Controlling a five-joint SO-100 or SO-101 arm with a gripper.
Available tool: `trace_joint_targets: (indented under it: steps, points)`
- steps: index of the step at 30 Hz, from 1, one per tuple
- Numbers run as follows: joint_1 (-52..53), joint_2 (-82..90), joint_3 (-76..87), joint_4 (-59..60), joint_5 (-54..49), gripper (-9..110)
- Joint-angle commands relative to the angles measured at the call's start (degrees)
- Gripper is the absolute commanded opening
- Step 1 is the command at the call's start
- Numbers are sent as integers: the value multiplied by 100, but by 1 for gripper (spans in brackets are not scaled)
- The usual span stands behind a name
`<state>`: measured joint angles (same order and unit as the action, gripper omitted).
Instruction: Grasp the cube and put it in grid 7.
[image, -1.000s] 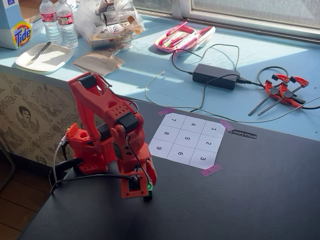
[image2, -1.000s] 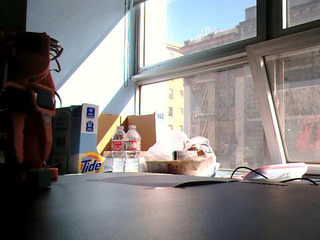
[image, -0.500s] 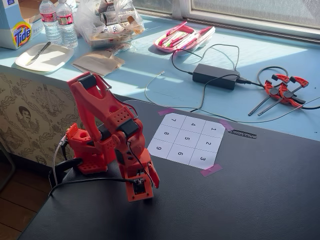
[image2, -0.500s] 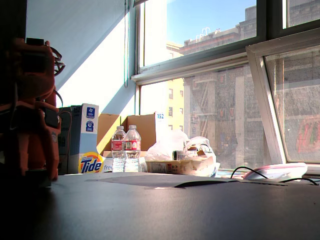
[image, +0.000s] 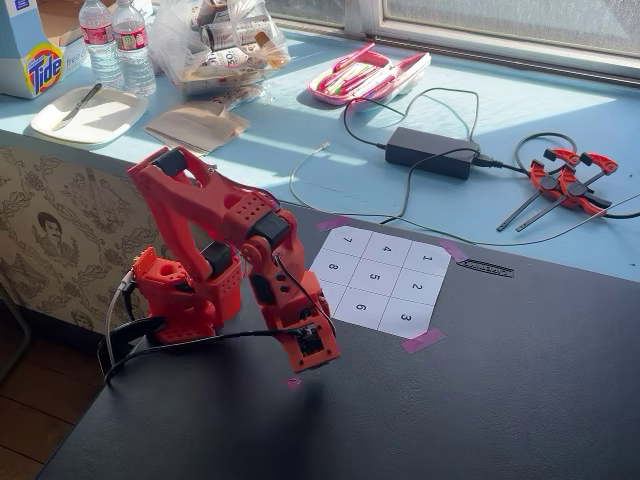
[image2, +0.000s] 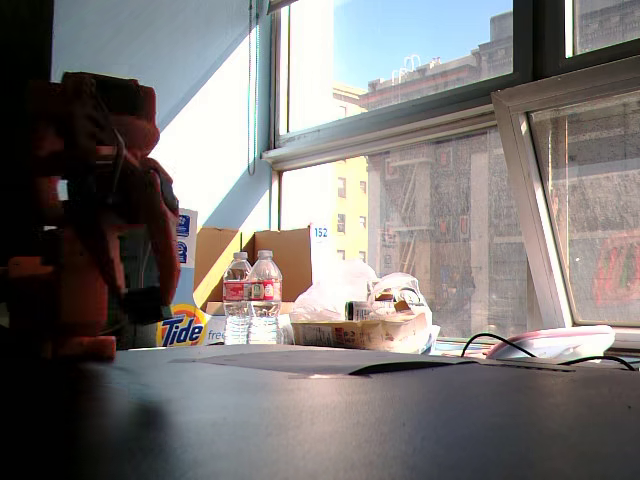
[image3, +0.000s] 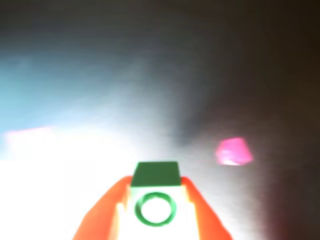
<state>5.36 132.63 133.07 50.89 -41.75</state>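
In the wrist view the small green cube (image3: 155, 176) with a round ring mark on its near face sits between my two red fingers (image3: 112, 210). My gripper (image3: 155, 186) is shut on it, low over the dark table. In a fixed view the red arm bends forward and down, with the gripper (image: 314, 360) just off the grid's near-left corner; the cube is hidden there. The white paper 3x3 grid (image: 381, 279) lies beyond the gripper. Square 7 (image: 348, 240) is its far-left corner and is bare.
A pink tape scrap (image: 293, 381) lies on the table by the gripper and also shows in the wrist view (image3: 233, 151). A black power adapter (image: 430, 152) with cables, red clamps (image: 570, 178), a pink tray (image: 365, 75), bottles (image: 117, 45) and a plate (image: 88, 115) lie on the blue surface behind.
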Motion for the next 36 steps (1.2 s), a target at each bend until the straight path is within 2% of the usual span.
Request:
trace_joint_targets:
  steps: [1, 4, 8, 12, 16, 24, 36]
  points:
    - [-1380, 149, -905, -9, 88, 0]
    - [-2646, -220, -1670, -149, 0, 0]
    - [-3937, -1125, -2804, -88, -624, 0]
    - [-4623, -2241, -4078, 167, -1116, 0]
    - [-5106, -3173, -5036, 220, -1046, 0]
    - [-5634, -4236, -4904, 176, -615, 0]
    - [-6170, -4438, -3955, -325, -466, 0]
